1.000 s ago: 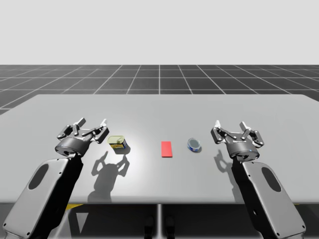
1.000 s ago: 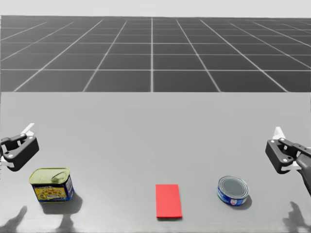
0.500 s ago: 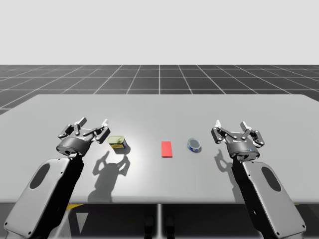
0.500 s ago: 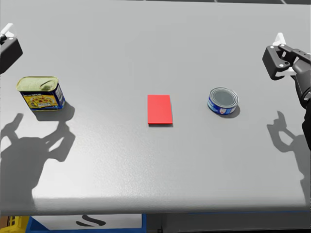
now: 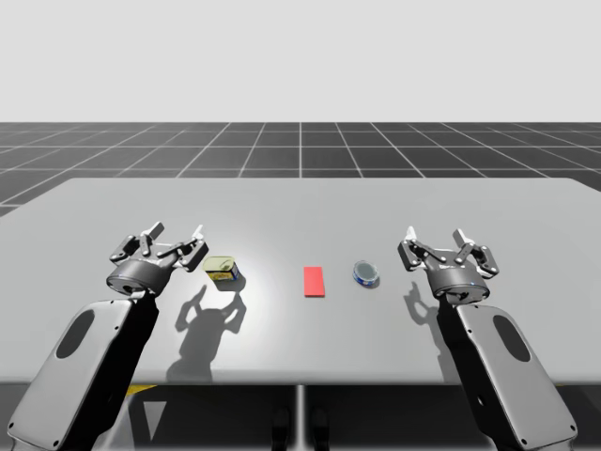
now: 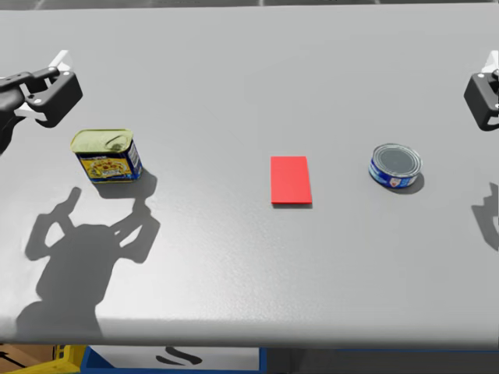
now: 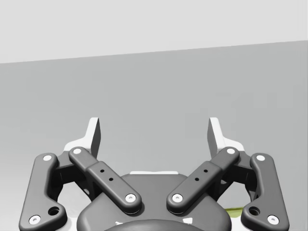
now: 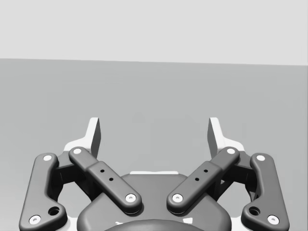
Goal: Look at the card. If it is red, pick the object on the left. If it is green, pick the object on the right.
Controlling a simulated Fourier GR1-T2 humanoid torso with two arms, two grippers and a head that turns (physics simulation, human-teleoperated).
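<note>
The red card [image 6: 291, 179] lay mid-table, nearer the front edge, so the yellow-green can [image 6: 107, 155] on its left-edge side was the pick. My head had tilted down toward the table. My left gripper [image 7: 154, 132] hung open just beside it and my right gripper [image 8: 154, 132] stayed open by the right edge.

Left arm [image 5: 84, 362], right arm [image 5: 507, 357] both reach forward, well apart; jaws of each spread wide, holding nothing.

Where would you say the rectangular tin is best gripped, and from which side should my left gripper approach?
Probably by its two long flat side walls, across the narrower width, coming down from above. The tin stands upright with its lid up and nothing touching it, and my left gripper is open beside it.
</note>
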